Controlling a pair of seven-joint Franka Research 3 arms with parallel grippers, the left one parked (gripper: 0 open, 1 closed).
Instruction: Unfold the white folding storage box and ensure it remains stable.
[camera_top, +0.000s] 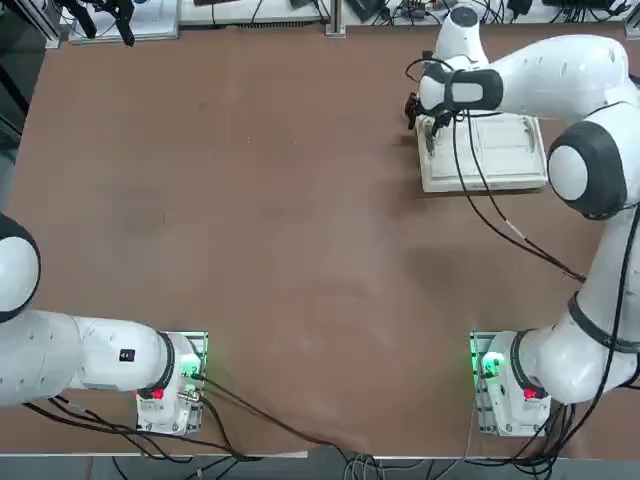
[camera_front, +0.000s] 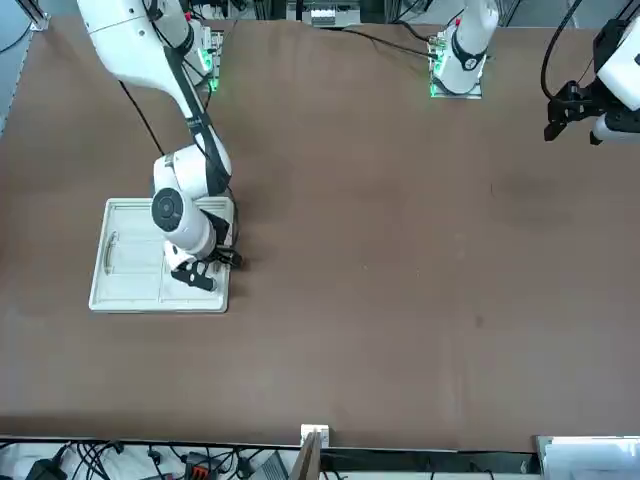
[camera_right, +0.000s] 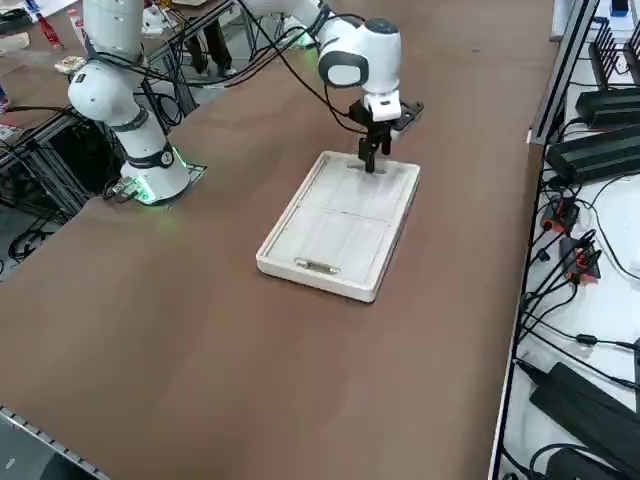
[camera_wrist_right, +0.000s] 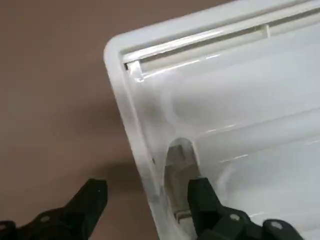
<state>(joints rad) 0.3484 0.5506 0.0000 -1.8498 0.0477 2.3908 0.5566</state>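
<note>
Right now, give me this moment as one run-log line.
stage: approach | box: flat, folded on table | right gripper: open, straddling box's short-end rim, one finger inside at handle hole, one outside | grip: none yet

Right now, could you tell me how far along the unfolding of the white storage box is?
Nothing is unfolded yet: the box lies flat on the table, panels folded inside its rim. In hand: the right gripper is open, its fingers straddling the rim at one short end, by the handle hole, gripping nothing. Left: raise the rim, stand the panels up and check it stays steady.
</note>
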